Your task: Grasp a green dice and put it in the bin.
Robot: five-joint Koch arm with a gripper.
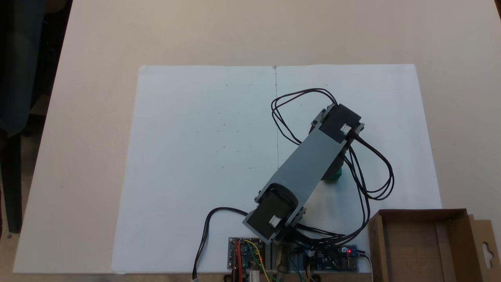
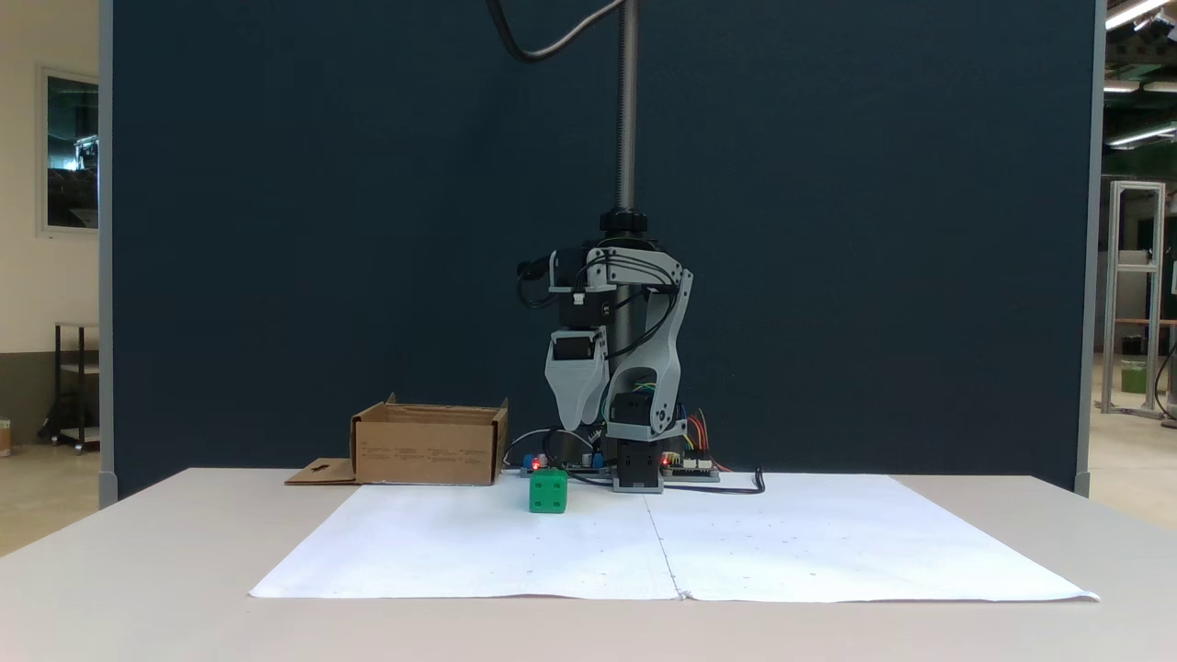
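In the front-on fixed view, a shallow brown cardboard bin (image 2: 429, 446) sits left of centre on the beige surface (image 2: 138, 570), its flap lying flat beside it. Just right of it, the small bright green plastic dice (image 2: 548, 490) rests on the white paper sheet (image 2: 828, 542), apart from the bin. Above the dice the grey arm (image 2: 634, 349) is folded, its claw (image 2: 577, 418) pointing down, clear of the dice; whether its jaws are apart I cannot tell. In the top-down fixed view the arm (image 1: 309, 160) covers most of the dice (image 1: 334, 175); black cables (image 1: 372, 172) loop to its right.
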